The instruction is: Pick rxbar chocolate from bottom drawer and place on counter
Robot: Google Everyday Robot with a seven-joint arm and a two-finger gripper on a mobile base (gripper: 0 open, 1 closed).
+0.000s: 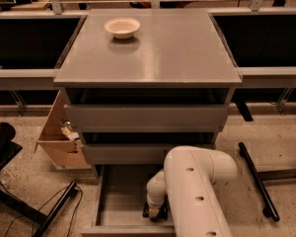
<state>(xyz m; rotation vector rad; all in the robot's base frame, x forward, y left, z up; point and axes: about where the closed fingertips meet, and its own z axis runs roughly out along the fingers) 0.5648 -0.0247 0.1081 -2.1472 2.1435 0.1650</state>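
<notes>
The counter (177,48) is plain grey with a slight sheen, and the bowl (122,27) is off-white. The bottom drawer (121,196) is grey too. The arm (197,191) is creamy white. The dark gripper (155,212) is low inside this drawer. The floor (286,137) is beige with speckles.

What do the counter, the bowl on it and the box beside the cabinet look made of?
Counter: grey laminate or painted board, likely; smooth, soft sheen. Bowl: off-white, ceramic or plastic; matte. Box: brown cardboard, folded flap. Gripper sits low in the bottom drawer.

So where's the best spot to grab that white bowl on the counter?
Probably pinch the bowl by its rim, from above: it sits upright, mouth up, on the counter. The gripper is down in the bottom drawer.
</notes>
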